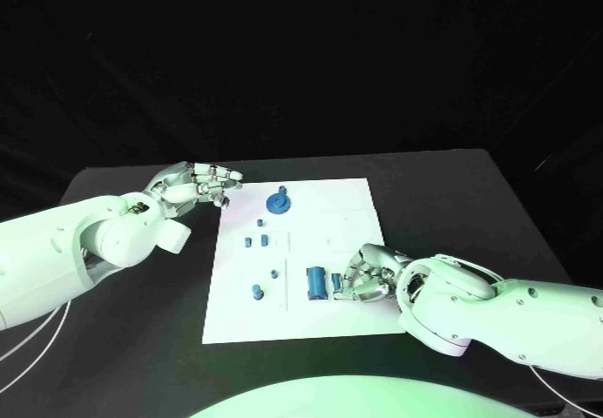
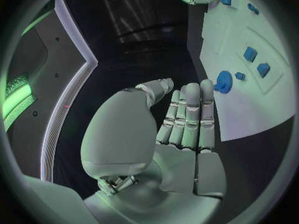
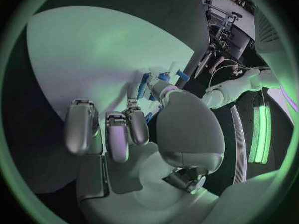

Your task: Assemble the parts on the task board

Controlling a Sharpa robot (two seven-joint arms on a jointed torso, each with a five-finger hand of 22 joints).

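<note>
Right hand [image 1: 358,280] grips a blue part [image 1: 337,282] near the task board [image 1: 339,209] edge.

The white task board [image 1: 327,261] lies flat. A blue gear [image 1: 279,204] sits near its far edge; a blue cylinder [image 1: 315,280] lies nearer its front edge.

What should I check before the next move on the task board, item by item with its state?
1. Task board flat on the table: ok.
2. Right hand at the blue cylinder: ok.
3. Right hand's hold on a part: cannot tell, its fingers hide the contact.
4. Left hand holding nothing, fingers together, beside the board's far corner: ok.
5. Blue gear free of both hands: ok.
6. Small blue parts lying on the board: ok.
</note>
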